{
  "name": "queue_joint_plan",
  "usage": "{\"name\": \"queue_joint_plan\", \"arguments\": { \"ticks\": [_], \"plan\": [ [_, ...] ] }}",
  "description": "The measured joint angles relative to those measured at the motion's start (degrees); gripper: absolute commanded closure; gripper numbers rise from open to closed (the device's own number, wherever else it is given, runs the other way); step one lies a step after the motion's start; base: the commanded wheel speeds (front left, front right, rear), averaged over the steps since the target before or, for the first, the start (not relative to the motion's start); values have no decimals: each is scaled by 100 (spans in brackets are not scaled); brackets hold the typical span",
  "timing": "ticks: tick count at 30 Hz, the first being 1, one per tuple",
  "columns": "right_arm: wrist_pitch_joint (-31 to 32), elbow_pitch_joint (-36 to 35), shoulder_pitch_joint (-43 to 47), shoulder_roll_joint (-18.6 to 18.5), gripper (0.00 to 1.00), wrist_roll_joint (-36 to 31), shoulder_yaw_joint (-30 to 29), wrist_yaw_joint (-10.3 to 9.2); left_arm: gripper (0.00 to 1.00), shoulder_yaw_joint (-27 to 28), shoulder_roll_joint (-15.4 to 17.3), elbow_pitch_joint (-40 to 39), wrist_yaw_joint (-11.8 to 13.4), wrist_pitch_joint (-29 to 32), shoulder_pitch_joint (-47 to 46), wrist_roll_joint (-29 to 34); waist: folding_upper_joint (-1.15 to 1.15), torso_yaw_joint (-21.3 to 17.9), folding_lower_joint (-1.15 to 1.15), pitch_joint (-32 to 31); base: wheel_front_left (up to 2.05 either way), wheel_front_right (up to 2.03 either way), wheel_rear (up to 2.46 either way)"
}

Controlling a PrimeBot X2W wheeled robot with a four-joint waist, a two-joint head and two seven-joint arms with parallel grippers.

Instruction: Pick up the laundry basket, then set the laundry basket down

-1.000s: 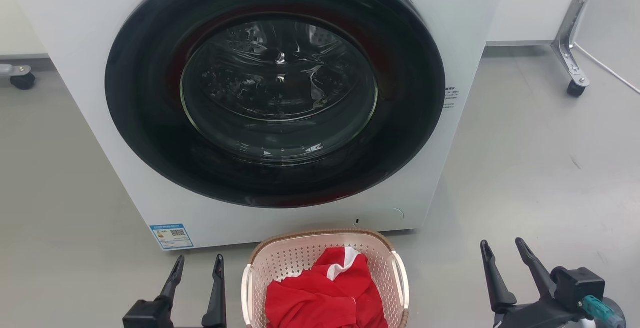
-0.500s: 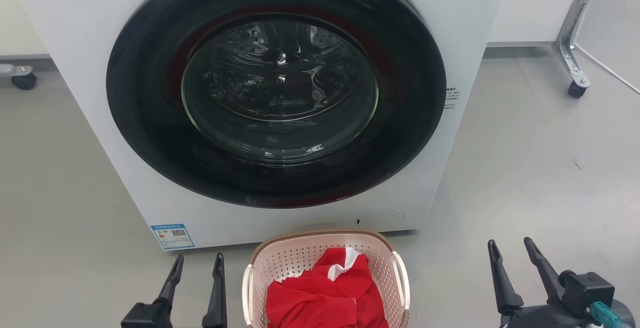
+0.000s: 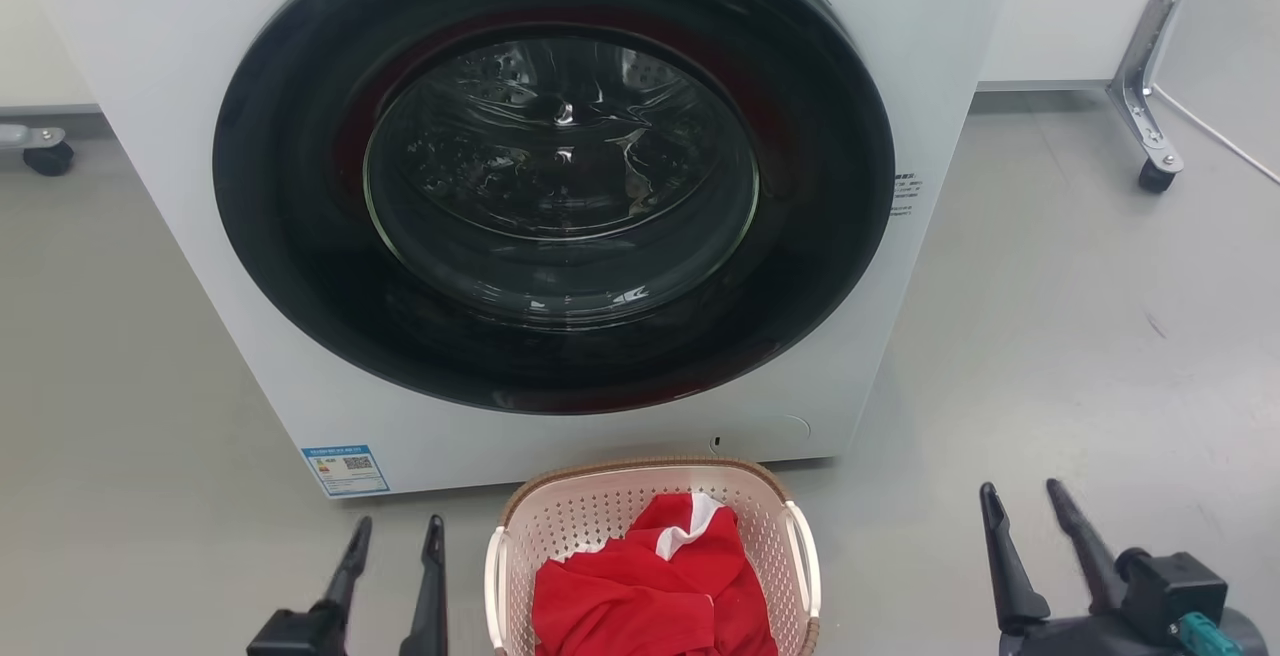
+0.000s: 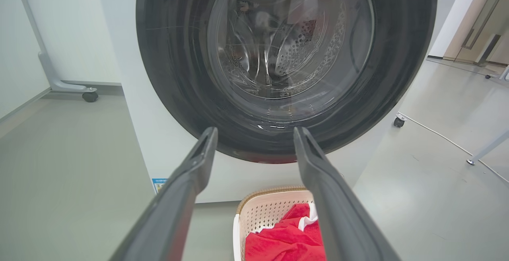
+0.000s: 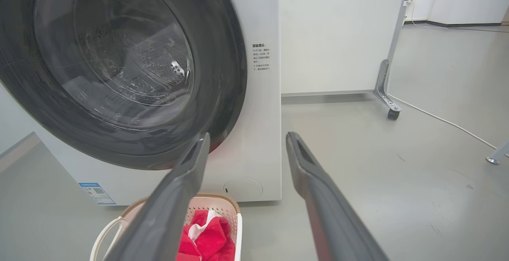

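**Left gripper** (image 3: 398, 526): fingers apart, nothing between them. It is held well above the floor (image 3: 1050, 336), just left of the laundry basket (image 3: 585, 516), with a visible gap to the basket's white left handle (image 3: 492, 576). Its tips point toward the washing machine (image 3: 150, 86).

**Right gripper** (image 3: 1022, 489): fingers apart, empty. It stands well to the right of the basket, over bare floor.

**Laundry basket:** it rests on the floor in front of the washing machine, below the door (image 3: 560, 176), between the two grippers and nearer the left one. A red garment (image 3: 650, 586) with a white patch lies inside. Whether the far rim touches the machine's base cannot be told.

**Surface:** smooth grey floor, matte, with a few faint dark scuffs on the right side.

**Room:**
- The washing machine is a white front-loader. Its round dark door is closed, and the steel drum shows through the glass.
- A blue label (image 3: 343, 470) sits at the lower left of the machine's front.
- A white panel (image 5: 338, 34) stands behind the machine to the right, on a metal leg (image 3: 1135, 66) with a castor (image 3: 1153, 176).
- A white cable (image 3: 1215, 136) runs across the floor beside that leg.
- Another castor (image 3: 47, 158) shows at the far left.
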Motion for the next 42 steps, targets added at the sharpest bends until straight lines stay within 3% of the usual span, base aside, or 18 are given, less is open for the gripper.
{"name": "queue_joint_plan", "arguments": {
  "ticks": [8, 42],
  "plan": [
    [66, 187, 146, 165, 100, 135, -66, 58, 100, 63, -49, 224, -55, 55, 106, -119, 0, 3, 0, 3, 0, 0, 0],
    [824, 307, 64, 593, 100, 2423, -1040, 509, 100, 792, -233, 403, -513, 760, -51, -2561, 0, 26, 0, 15, 0, 0, 0]
  ]
}}
